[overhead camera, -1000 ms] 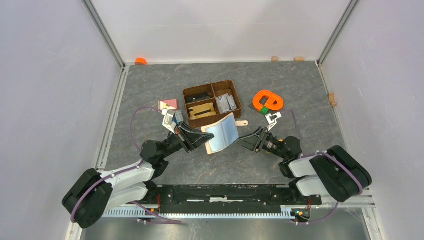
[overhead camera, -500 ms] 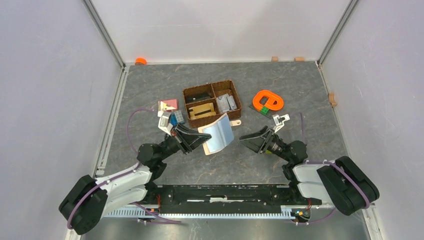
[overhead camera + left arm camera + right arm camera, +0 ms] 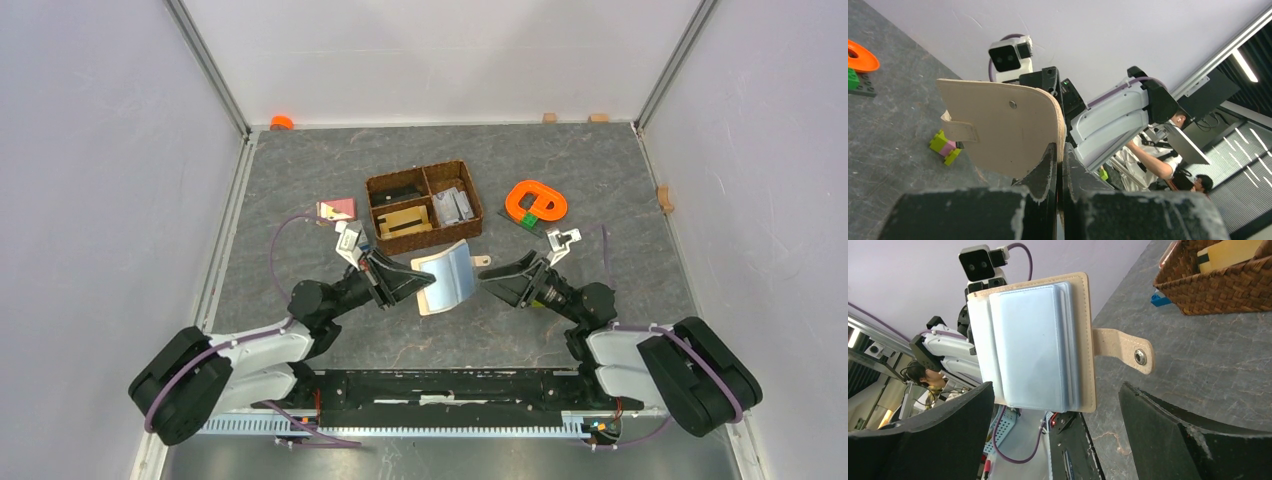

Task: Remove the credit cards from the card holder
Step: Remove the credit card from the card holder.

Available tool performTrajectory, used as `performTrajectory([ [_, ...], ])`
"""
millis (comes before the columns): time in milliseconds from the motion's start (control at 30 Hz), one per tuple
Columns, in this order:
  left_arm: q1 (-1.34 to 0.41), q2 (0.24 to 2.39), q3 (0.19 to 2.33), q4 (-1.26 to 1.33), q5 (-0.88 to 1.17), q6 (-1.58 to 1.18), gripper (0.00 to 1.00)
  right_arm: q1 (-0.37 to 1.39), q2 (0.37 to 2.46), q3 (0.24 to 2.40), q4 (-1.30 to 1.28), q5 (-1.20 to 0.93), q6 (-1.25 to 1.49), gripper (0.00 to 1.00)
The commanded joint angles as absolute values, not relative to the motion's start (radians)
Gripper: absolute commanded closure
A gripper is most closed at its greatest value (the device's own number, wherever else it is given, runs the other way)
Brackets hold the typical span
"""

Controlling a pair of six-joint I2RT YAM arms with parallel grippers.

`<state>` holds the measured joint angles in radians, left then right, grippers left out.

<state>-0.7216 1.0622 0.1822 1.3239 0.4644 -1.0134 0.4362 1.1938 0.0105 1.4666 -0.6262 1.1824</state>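
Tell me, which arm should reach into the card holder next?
Probably the right. The right pincer is open and faces the card holder's blue pockets. The left pincer is shut on its edge, holding it up.

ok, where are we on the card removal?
Done: card holder lifted and held open by the shut left gripper. In hand: open right gripper faces its pale blue sleeves, not touching. Left: pulling cards out; none protrudes from the sleeves.
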Motion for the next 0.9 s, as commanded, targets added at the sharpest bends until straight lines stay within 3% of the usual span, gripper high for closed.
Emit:
performTrajectory([
  [0, -0.753, 1.099, 0.237, 1.477, 0.491, -1.044, 0.98, 0.459, 1.226, 0.037, 1.929, -0.643, 1.187, 0.02],
  [267, -0.811, 1.122, 0.259, 1.491, 0.501, -1.017, 0.98, 0.489, 1.290, 0.068, 1.959, -0.667, 1.230, 0.02],
  [467, -0.810, 1.144, 0.247, 1.459, 0.449, -1.003, 0.98, 0.492, 1.211, 0.076, 1.959, -0.688, 1.241, 0.03],
  [867, -0.810, 1.017, 0.230, 1.132, 0.239, -0.832, 0.98, 0.487, 1.184, 0.083, 1.957, -0.701, 1.267, 0.35],
])
